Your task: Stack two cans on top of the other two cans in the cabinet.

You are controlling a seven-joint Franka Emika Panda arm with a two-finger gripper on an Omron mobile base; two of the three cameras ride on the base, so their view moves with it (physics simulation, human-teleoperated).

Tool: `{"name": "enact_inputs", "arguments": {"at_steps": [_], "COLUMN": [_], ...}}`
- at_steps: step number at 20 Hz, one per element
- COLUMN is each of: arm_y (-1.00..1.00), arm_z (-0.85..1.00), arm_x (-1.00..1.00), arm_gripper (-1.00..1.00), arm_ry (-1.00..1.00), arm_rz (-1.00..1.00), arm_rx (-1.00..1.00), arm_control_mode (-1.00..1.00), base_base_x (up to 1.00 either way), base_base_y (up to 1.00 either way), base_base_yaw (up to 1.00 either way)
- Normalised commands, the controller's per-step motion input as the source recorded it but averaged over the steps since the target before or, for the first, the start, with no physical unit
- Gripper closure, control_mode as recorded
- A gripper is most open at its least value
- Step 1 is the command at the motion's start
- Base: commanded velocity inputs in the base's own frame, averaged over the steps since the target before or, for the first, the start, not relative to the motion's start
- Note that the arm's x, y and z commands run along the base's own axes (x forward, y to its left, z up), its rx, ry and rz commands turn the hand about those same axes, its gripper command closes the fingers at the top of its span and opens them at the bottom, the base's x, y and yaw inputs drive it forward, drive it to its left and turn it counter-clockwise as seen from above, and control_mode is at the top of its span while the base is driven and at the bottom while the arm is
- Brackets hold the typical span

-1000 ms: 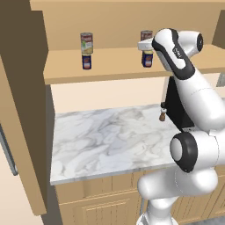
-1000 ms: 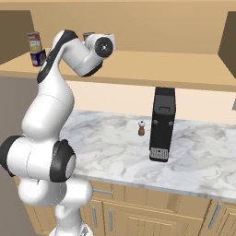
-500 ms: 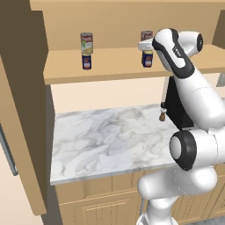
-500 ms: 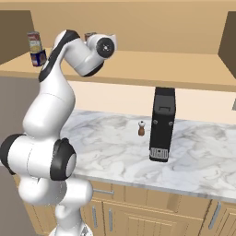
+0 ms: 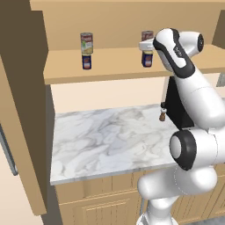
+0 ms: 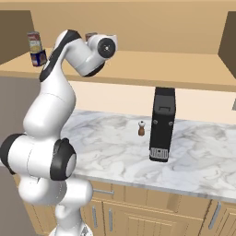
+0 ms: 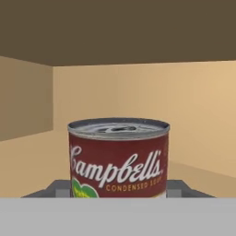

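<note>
**Mia:** Where are the cans?

**Ben:** Look at the cabinet (image 5: 110, 66) shelf. On the left part of it, a tall red can (image 5: 86, 43) sits right on top of a little blue can (image 5: 86, 62). They touch, and the stack stands up straight.

**Mia:** And the other ones?

**Ben:** More to the right on that shelf, a second red can (image 7: 118, 159) sits on another blue can (image 5: 147, 59). The gripper (image 5: 147, 45) is at that red can.

**Mia:** Is it holding it?

**Ben:** Yes. In the hand view the grey fingers (image 7: 177, 188) are squeezed in on both sides of the can, near its lower part.

**Mia:** What is under the shelf?

**Ben:** A marble counter (image 5: 110, 138). On it, below the right part of the shelf, a black box (image 6: 162, 123) stands up tall, with a small brown shaker (image 6: 142, 128) just beside it.
</note>
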Motion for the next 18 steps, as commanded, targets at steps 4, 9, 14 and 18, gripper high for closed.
{"name": "enact_inputs", "arguments": {"at_steps": [4,9,14,18], "arm_y": [0.05,0.00,-0.01,0.00], "arm_z": [-0.12,-0.15,-0.14,-0.20], "arm_x": [0.16,0.08,-0.01,-0.08], "arm_gripper": [1.00,1.00,1.00,1.00], "arm_ry": [0.00,0.00,0.00,0.00], "arm_rz": [0.00,0.00,0.00,0.00], "arm_rx": [0.00,0.02,0.01,0.00], "arm_control_mode": [-1.00,-1.00,-1.00,-1.00], "base_base_x": [0.00,0.00,0.00,0.00], "base_base_y": [0.00,0.00,0.00,0.00], "base_base_yaw": [0.00,0.00,0.00,0.00]}}
